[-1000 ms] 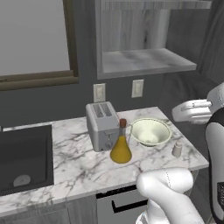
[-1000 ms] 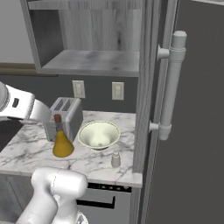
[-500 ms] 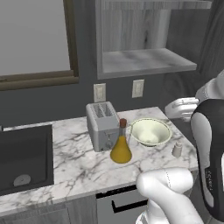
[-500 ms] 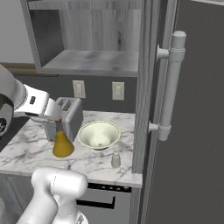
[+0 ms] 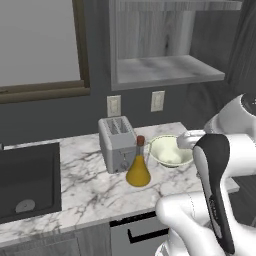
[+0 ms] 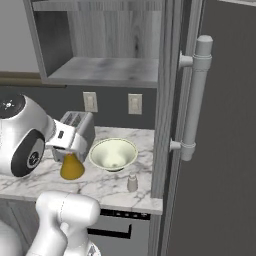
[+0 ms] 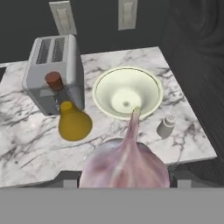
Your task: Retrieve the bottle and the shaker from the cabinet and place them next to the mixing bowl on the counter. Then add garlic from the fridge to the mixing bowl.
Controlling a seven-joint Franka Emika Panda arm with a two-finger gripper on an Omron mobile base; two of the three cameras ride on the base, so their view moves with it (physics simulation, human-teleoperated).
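Observation:
My gripper (image 7: 124, 177) is shut on the garlic (image 7: 124, 164), a whitish-purple bulb large at the bottom of the hand view, its tip pointing at the mixing bowl (image 7: 127, 92). The hand hovers above the counter (image 7: 26, 144), on the near side of the bowl. The bowl (image 5: 170, 150) (image 6: 113, 154) is empty. The bottle (image 7: 74, 124) (image 5: 138, 170) (image 6: 71, 169) stands upright left of it, in front of the toaster. The shaker (image 7: 166, 127) (image 6: 132, 182) stands at the bowl's front right. The cabinet (image 5: 165, 70) (image 6: 105, 70) hangs above. The fridge (image 6: 220, 150) is at the right.
A silver toaster (image 5: 117, 142) (image 7: 52, 70) stands against the wall behind the bottle. A black sink (image 5: 27, 185) is set into the counter's left end. The fridge's thick handle (image 6: 195, 100) juts out beside the counter's right end. Bare marble lies left of the bottle.
The arm has swung from the fridge side to over the counter, bringing the hand with the garlic to near the bowl. Bottle, shaker and bowl have stayed put.

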